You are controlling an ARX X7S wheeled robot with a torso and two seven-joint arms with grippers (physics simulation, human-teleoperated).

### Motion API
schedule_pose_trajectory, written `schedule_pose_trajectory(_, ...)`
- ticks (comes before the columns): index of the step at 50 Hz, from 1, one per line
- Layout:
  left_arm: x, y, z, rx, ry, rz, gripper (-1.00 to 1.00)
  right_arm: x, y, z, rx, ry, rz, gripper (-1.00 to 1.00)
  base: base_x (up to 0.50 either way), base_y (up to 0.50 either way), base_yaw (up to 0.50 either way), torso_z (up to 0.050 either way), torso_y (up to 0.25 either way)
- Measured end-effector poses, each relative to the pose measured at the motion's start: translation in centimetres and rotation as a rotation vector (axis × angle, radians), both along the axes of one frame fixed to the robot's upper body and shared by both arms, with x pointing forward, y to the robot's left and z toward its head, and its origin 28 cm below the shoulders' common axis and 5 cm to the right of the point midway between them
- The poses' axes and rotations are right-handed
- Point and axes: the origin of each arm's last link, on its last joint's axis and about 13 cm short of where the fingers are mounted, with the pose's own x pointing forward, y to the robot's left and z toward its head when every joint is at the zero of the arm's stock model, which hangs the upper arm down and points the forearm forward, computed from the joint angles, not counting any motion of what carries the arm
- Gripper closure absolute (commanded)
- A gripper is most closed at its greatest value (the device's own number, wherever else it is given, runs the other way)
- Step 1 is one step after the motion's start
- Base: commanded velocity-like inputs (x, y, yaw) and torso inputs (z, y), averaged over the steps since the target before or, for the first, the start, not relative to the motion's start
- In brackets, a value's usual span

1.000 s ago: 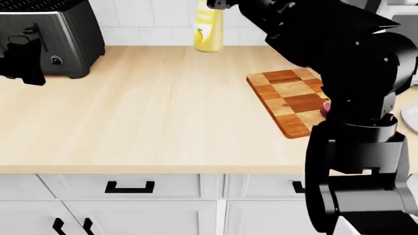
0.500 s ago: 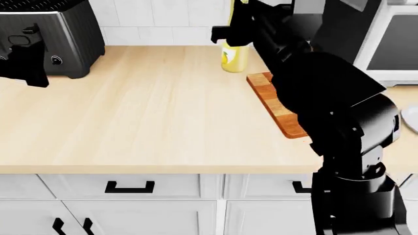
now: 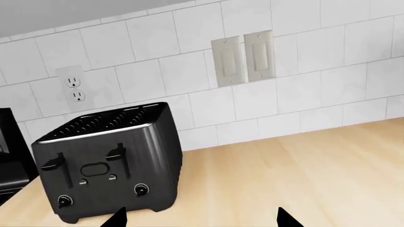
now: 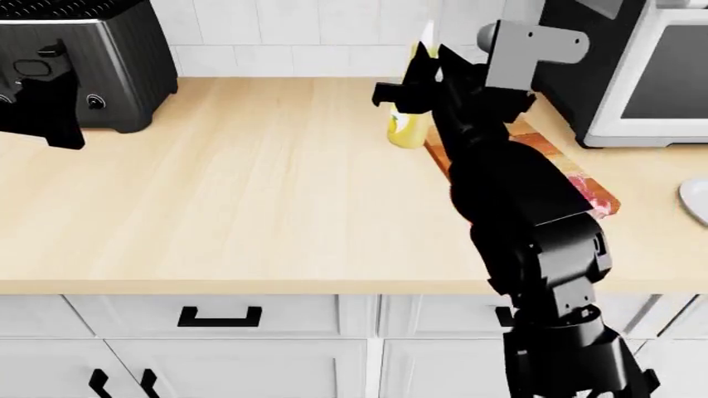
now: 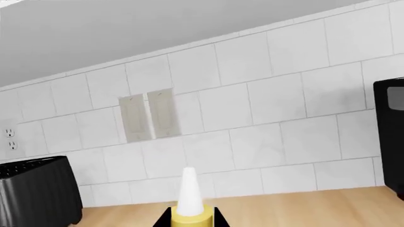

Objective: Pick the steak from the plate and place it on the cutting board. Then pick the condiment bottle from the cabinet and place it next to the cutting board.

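My right gripper is shut on the yellow condiment bottle, which hangs upright just left of the cutting board's far corner. Whether its base touches the counter I cannot tell. In the right wrist view the bottle's white nozzle and yellow top rise between the two dark fingertips. The checkered cutting board is mostly hidden behind my right arm. The pink steak lies on its near end. A sliver of the plate shows at the right edge. My left gripper hovers open by the toaster.
A black toaster stands at the back left of the wooden counter. A dark appliance with a white-framed door sits at the back right. The tiled wall carries switches and an outlet.
My right arm has swung right and down with the bottle, from the back wall to beside the board. The steak now shows, but less of the board does. The left arm has not moved.
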Motion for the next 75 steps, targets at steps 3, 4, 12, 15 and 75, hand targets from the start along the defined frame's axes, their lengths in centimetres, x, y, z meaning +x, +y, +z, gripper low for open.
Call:
schedule_pose_trajectory(3,0.0,0.0,0.0,0.000,0.000,0.001,-1.00,0.4,0.1,-0.4,0.001,0.008,-0.006,1.00,0.00,0.00,0.00,0.000,0.000)
schedule_pose_trajectory(4,0.0,0.0,0.0,0.000,0.000,0.001,-1.00,0.5,0.1,-0.5,0.000,0.010,-0.008,1.00,0.00,0.00,0.00,0.000,0.000)
schedule_pose_trajectory(12,0.0,0.1,0.0,-0.001,-0.001,0.003,-1.00,1.3,0.3,-1.5,-0.012,0.021,-0.021,1.00,0.00,0.00,0.00,0.000,0.000)
schedule_pose_trajectory(15,0.0,0.1,0.0,-0.002,-0.001,0.004,-1.00,1.6,0.3,-1.9,-0.022,0.021,-0.029,1.00,0.00,0.00,0.00,0.000,0.000)
schedule_pose_trajectory(75,-0.2,0.3,-0.1,-0.004,-0.003,0.009,-1.00,2.8,0.0,-7.8,-0.128,0.052,-0.118,1.00,0.00,0.00,0.00,0.000,0.000)
